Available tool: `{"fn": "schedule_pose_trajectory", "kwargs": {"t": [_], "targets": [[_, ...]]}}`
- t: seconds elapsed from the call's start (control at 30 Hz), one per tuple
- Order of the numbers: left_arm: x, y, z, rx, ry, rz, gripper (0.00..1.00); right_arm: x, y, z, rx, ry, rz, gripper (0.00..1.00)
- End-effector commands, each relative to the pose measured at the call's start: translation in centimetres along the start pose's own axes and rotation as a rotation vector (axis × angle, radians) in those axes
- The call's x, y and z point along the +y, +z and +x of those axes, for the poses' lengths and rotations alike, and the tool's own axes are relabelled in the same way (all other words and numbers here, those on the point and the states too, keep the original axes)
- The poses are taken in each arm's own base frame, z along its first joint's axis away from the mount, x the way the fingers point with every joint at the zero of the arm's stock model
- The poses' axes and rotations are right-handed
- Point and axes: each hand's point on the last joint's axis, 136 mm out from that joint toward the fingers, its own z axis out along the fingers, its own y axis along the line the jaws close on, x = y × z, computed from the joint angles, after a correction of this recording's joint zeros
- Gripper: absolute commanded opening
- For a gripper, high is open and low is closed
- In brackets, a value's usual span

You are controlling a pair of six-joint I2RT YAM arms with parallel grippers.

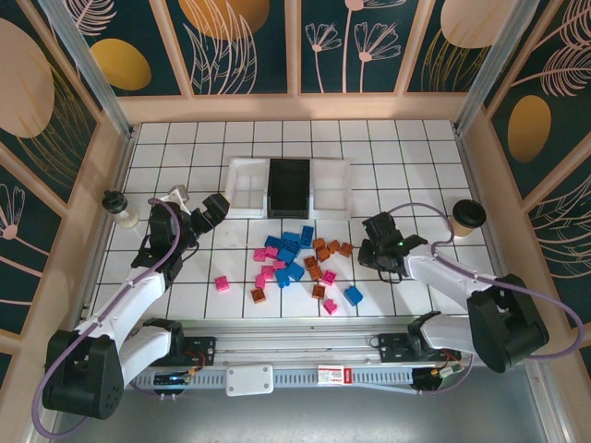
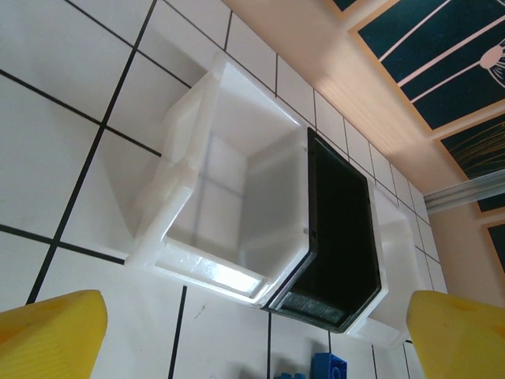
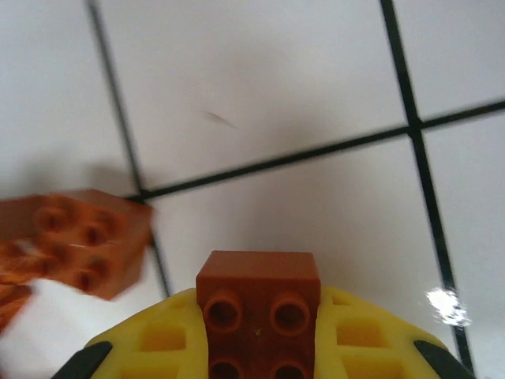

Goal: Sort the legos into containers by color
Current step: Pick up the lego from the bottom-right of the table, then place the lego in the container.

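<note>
The legos (image 1: pixel 294 263) lie scattered in pink, blue and orange-brown on the tiles at the centre. Behind them three containers stand side by side: a white tray (image 1: pixel 247 187), a black tray (image 1: pixel 289 187) and a second white tray (image 1: pixel 332 187). My left gripper (image 1: pixel 214 210) hovers open at the left white tray's near corner; its wrist view shows that white tray (image 2: pixel 229 181), the black tray (image 2: pixel 339 237) and a blue lego (image 2: pixel 330 367). To the right of the pile, my right gripper (image 3: pixel 259 332) is shut on an orange-brown brick (image 3: pixel 259 300). Another orange-brown brick (image 3: pixel 79 237) lies just left of it.
A paper cup with a dark lid (image 1: pixel 468 217) stands at the right, close behind the right arm. A small white bottle with a black cap (image 1: pixel 118 208) is at the left wall. A lone pink brick (image 1: pixel 222 284) and a blue brick (image 1: pixel 354 295) lie near the front. Wooden walls enclose the floor.
</note>
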Motion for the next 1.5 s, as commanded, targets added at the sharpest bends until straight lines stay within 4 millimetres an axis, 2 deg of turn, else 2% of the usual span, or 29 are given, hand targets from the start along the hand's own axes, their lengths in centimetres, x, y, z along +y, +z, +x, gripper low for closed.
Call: {"fn": "schedule_pose_trajectory", "kwargs": {"t": [0.0, 0.07, 0.17, 0.23, 0.37, 0.5, 0.57, 0.63, 0.73, 0.9, 0.97, 1.17, 1.3, 1.47], "targets": [[0.0, -0.3, 0.5, 0.021, -0.038, -0.004, 0.97, 6.0, -3.4, -5.8, -0.191, -0.093, -0.21, 0.16], [0.0, -0.5, 0.3, 0.02, -0.039, -0.014, 0.97, 8.4, -4.5, -8.5, -0.258, -0.129, -0.264, 0.16], [0.0, -0.7, 0.3, 0.035, -0.037, -0.034, 0.97, 12.0, -4.4, -11.5, -0.292, -0.17, -0.332, 0.16], [0.0, -0.8, 0.6, 0.044, -0.034, -0.034, 0.97, 13.5, -3.4, -13.4, -0.317, -0.185, -0.329, 0.16], [0.6, -1.5, 1.5, 0.065, -0.034, -0.05, 0.96, 15.4, -0.5, -16.0, -0.322, -0.217, -0.295, 0.19], [1.8, -2.4, 2.4, 0.107, 0.001, -0.119, 0.95, 16.3, 2.2, -17.9, -0.321, -0.209, -0.254, 0.3], [2.3, -2.8, 3.0, 0.12, 0.007, -0.139, 0.95, 16.9, 2.8, -18.4, -0.315, -0.208, -0.264, 0.48], [3.0, -3.2, 3.7, 0.126, 0.007, -0.166, 0.95, 17.3, 2.8, -18.6, -0.321, -0.207, -0.278, 0.59], [4.3, -4.0, 4.4, 0.123, 0.005, -0.238, 0.94, 17.3, 1.9, -18.4, -0.346, -0.196, -0.303, 0.62], [6.5, -5.7, 6.3, 0.154, 0.023, -0.394, 0.77, 16.3, 1.1, -16.3, -0.339, -0.172, -0.352, 0.62], [7.4, -6.1, 7.6, 0.181, 0.045, -0.464, 0.74, 15.7, 1.0, -15.3, -0.337, -0.155, -0.364, 0.62], [8.6, -6.8, 12.5, 0.333, 0.133, -0.587, 0.72, 14.4, 0.2, -13.9, -0.353, -0.129, -0.388, 0.62], [9.0, -7.6, 13.7, 0.385, 0.223, -0.651, 0.71, 13.5, 0.0, -13.5, -0.352, -0.122, -0.387, 0.62], [10.0, -7.3, 15.0, 0.435, 0.26, -0.697, 0.68, 12.8, -0.3, -12.9, -0.354, -0.111, -0.401, 0.62]]}}
